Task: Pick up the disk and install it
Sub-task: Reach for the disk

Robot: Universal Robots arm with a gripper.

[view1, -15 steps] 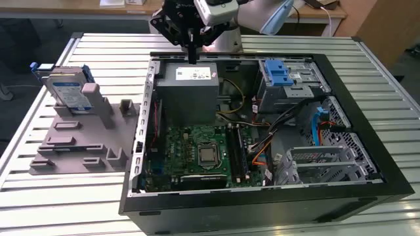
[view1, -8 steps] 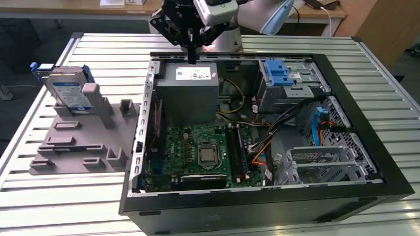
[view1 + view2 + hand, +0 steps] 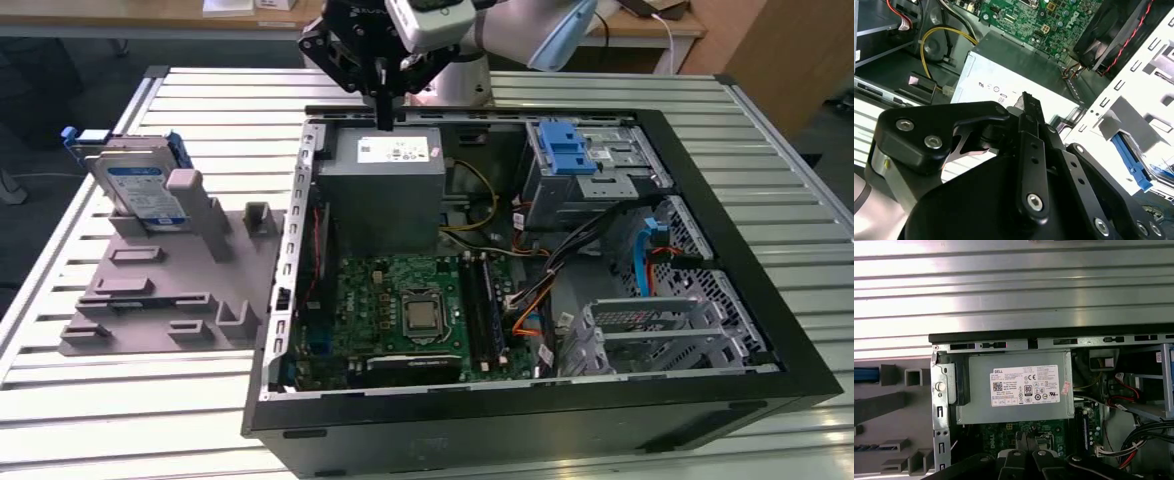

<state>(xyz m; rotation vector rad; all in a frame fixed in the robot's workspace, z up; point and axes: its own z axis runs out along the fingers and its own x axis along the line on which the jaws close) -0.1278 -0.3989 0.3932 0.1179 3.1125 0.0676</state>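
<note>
pincer (image 3: pixel 1026 436) over grey power-supply box (image 3: pixel 1014 390).

There is one desk (image 3: pixel 200 400), one open computer case (image 3: pixel 534 425), one tool (image 3: pixel 384 118) and one grey holder (image 3: pixel 147 300). The holder carries one disk (image 3: pixel 144 190). The case contains one grey power supply (image 3: pixel 387 195), one green circuit board (image 3: pixel 387 310) and one blue latch (image 3: pixel 563 150).
</note>
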